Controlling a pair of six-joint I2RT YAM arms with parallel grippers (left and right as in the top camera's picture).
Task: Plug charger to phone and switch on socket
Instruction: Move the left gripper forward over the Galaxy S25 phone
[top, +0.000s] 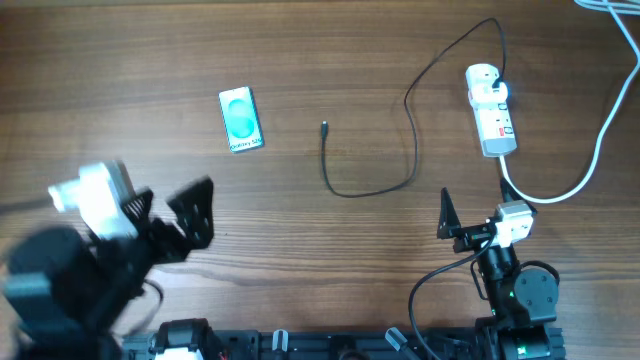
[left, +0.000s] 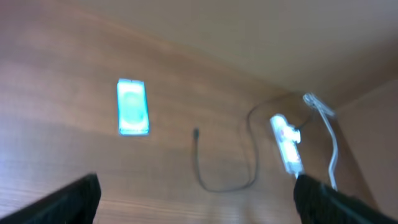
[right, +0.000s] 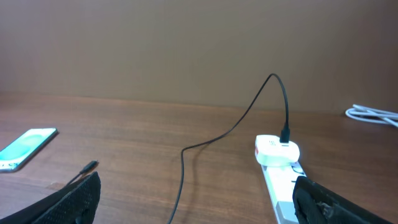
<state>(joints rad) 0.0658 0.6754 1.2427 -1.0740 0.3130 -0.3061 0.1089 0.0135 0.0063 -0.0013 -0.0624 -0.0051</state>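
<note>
Both claws are released: the left claw (left: 196, 194) and the right claw (right: 196, 194) hold nothing. The phone (top: 240, 119) lies on the surface (top: 300, 60), apart from the charger (top: 415, 150) tip. The charger's other end sits in the socket (top: 493, 118).

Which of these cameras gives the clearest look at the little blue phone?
The overhead view: the phone is whole and sharp, dark lettering visible at one end. The left wrist view shows it whole but blurred. The right wrist view catches it at a shallow angle by the left edge.
</note>
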